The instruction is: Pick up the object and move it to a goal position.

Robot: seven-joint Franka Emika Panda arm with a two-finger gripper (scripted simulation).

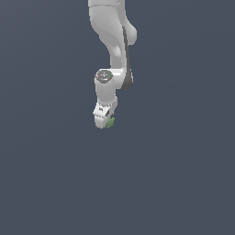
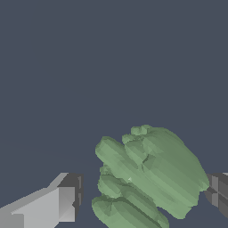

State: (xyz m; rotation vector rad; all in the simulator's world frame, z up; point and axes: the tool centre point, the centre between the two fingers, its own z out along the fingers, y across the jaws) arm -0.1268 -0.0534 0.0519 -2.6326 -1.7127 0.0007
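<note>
The object (image 2: 151, 173) is a small green lumpy thing that fills much of the wrist view and lies between my two fingers. One grey finger pad (image 2: 71, 198) stands a small gap away from it, while the other pad (image 2: 218, 191) is right at its edge. My gripper (image 2: 142, 198) is open around it. In the exterior view the white gripper (image 1: 103, 121) points down from the arm, and the object (image 1: 110, 122) shows as a tiny green spot beside its tip, towards the exterior view's right.
A plain dark grey-blue surface (image 1: 174, 183) spreads all around. The white arm (image 1: 112, 41) comes down from the top of the exterior view.
</note>
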